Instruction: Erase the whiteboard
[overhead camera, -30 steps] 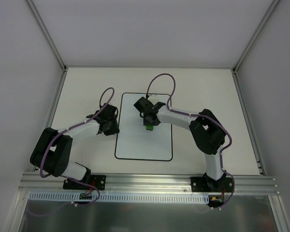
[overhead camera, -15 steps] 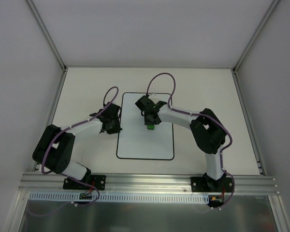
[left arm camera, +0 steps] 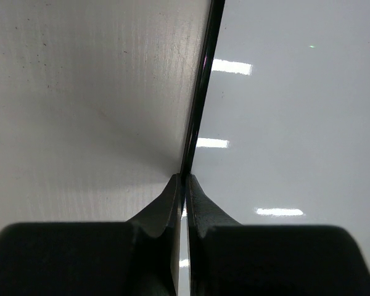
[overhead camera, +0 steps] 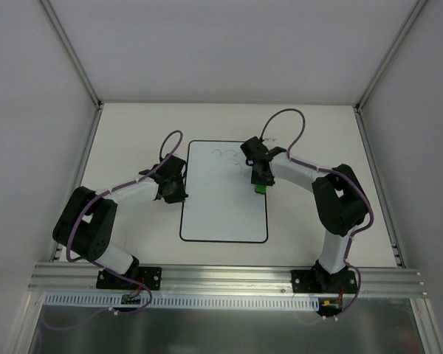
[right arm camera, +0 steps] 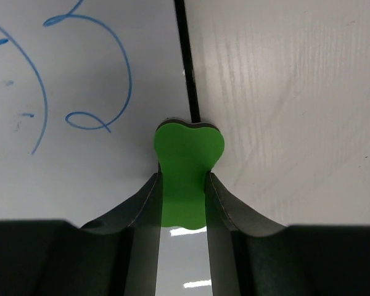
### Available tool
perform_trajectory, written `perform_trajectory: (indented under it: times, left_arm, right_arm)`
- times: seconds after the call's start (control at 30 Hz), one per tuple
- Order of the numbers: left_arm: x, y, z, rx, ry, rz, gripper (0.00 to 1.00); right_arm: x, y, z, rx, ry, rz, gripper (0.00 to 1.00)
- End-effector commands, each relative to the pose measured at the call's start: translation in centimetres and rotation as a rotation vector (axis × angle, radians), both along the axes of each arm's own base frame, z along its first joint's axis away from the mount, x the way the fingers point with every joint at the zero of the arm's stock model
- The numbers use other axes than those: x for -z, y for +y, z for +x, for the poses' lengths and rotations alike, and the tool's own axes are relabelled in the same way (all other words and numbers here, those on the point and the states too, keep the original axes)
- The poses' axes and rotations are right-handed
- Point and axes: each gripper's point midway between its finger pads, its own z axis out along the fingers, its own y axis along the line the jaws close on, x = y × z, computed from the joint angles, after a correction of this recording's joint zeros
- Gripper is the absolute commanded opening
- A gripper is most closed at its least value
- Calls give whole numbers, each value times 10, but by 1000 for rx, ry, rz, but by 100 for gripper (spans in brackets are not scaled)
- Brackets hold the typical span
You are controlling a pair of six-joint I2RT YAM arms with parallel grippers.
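Observation:
The whiteboard [overhead camera: 223,203] lies flat in the middle of the table, with faint blue doodle lines [overhead camera: 227,153] near its far edge. My left gripper [overhead camera: 179,193] is shut on the board's left edge; in the left wrist view the black border runs in between the closed fingertips of that gripper [left arm camera: 185,182]. My right gripper [overhead camera: 259,183] is shut on the green eraser [overhead camera: 260,189] at the board's right edge. In the right wrist view the eraser [right arm camera: 188,161] sits over the black border, with blue curls [right arm camera: 102,80] on the whiteboard [right arm camera: 80,166] just to its left.
Bare cream table [overhead camera: 310,147] lies on both sides of the board. White enclosure walls with metal posts [overhead camera: 81,66] close in the back and sides. The aluminium rail [overhead camera: 221,279] carrying both arm bases runs along the near edge.
My right gripper has carried the eraser from the board's upper middle to its right edge. Blue doodle lines now show at the top. The board has slid slightly right; the left gripper stays on its edge.

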Motion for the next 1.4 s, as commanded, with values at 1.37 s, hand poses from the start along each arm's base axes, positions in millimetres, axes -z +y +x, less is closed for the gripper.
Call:
perform_trajectory:
  times: [1.37]
  left_arm:
    - [31, 16, -109, 79, 294, -11, 0]
  right_arm:
    - [28, 123, -9, -373, 274, 45, 0]
